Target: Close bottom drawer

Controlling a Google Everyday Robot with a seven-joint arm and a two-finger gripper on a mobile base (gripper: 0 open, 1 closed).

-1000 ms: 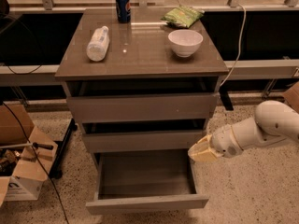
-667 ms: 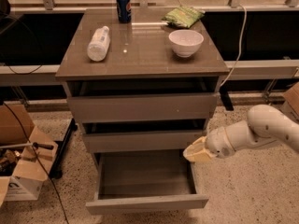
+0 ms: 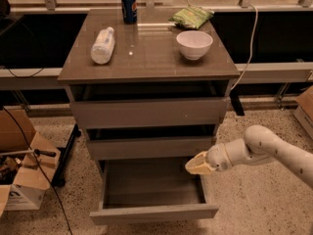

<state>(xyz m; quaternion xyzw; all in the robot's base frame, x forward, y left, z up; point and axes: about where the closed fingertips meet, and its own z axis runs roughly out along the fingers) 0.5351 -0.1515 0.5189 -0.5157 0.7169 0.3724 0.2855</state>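
The bottom drawer [image 3: 154,213] is the lowest of three grey drawers in the cabinet. It is pulled far out, and its shallow grey box holds nothing I can see. Its flat front faces me near the lower edge of the view. The middle drawer [image 3: 149,147] and the top drawer [image 3: 149,112] sit almost flush with the cabinet. My gripper [image 3: 194,165] comes in from the right on a white arm. It hovers just over the right side wall of the open bottom drawer, below the middle drawer's front.
On the cabinet top [image 3: 146,58] lie a plastic bottle [image 3: 103,45], a blue can [image 3: 129,7], a white bowl [image 3: 194,44] and a green bag [image 3: 191,17]. A cardboard box [image 3: 22,160] and cables lie on the floor at left. A white cable [image 3: 252,33] hangs at right.
My gripper and arm have moved left, from beside the cabinet to over the right wall of the open bottom drawer. The drawer has not moved.
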